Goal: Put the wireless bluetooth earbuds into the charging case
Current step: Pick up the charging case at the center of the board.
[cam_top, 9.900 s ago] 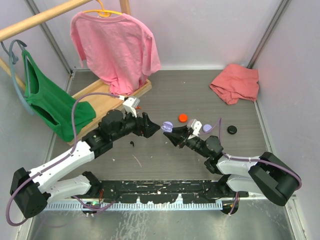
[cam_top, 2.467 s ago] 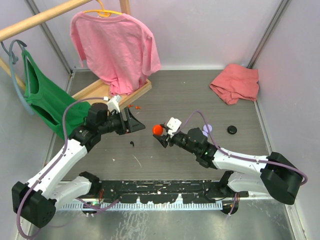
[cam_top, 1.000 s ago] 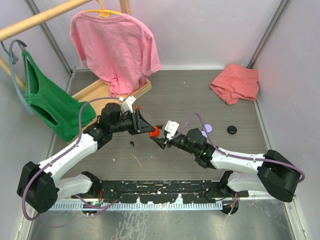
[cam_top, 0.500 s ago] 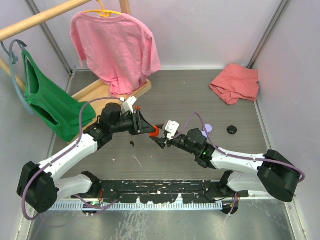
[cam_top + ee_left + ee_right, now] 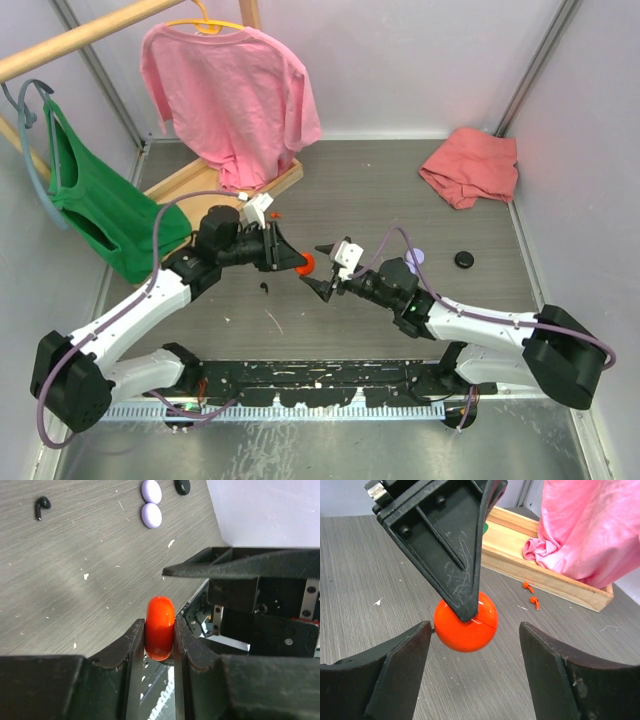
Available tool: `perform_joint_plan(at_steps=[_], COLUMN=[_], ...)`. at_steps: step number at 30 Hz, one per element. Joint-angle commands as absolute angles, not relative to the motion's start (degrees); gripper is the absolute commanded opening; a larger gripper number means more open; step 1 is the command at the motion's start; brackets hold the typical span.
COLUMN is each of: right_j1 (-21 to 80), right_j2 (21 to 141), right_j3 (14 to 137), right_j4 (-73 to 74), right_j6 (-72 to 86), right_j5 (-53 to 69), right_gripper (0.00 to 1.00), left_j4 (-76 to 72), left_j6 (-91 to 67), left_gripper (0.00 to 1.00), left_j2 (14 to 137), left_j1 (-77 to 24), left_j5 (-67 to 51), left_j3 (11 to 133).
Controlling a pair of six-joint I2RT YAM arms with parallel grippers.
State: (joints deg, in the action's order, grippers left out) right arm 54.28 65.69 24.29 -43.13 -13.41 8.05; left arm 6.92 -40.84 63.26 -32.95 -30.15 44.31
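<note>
Since half a second ago the right pincer (image 5: pixel 472 630) has let go and spread. Its jaws now stand wide, one on each side of the orange case (image 5: pixel 465 621), touching nothing.

The left pincer (image 5: pixel 159 630) is clamped on the case, pinching its two flat faces. The case is off the tabletop, edge-on to the left wrist and seam-on to the right wrist. It looks like a handover. Probably it is held this way so the seam is free for the other arm to pry the lid. The lid is closed.

The orange earbuds (image 5: pixel 530 593) are not in it. The pair lies on the tabletop just beside the wooden base (image 5: pixel 545 577), well apart from the case.

A black earbud (image 5: pixel 41 505) lies alone. Two lilac cases lie side by side, with a black case (image 5: pixel 182 486) near them.

The tabletop (image 5: pixel 350 190) is grey wood-grain, scratched and speckled white. The walls are pale. At the back a pink shirt (image 5: pixel 235 90) hangs on a hanger, a green garment (image 5: pixel 100 210) is on the left and a crumpled red cloth (image 5: pixel 470 165) on the right.
</note>
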Motion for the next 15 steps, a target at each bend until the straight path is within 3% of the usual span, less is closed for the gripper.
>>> perform_joint_plan(at_steps=[1, 7, 15], right_j1=[54.02, 50.49, 39.84], right_j2=[61.59, 58.07, 57.98], right_j3=[24.34, 26.17, 27.50], right_j4=[-43.45, -37.69, -41.39], right_j6=[-12.87, -9.11, 5.07], right_j5=[8.51, 18.28, 38.07], right_gripper=[0.79, 0.84, 0.79], left_j4=[8.81, 11.67, 12.16], left_j6=[-33.64, -26.12, -16.74], left_gripper=[0.12, 0.10, 0.09], left_j2=[59.14, 57.27, 56.09], left_j1=[-33.13, -33.09, -33.13], left_j5=[-29.27, -32.21, -39.21], left_j3=[48.19, 50.39, 52.71])
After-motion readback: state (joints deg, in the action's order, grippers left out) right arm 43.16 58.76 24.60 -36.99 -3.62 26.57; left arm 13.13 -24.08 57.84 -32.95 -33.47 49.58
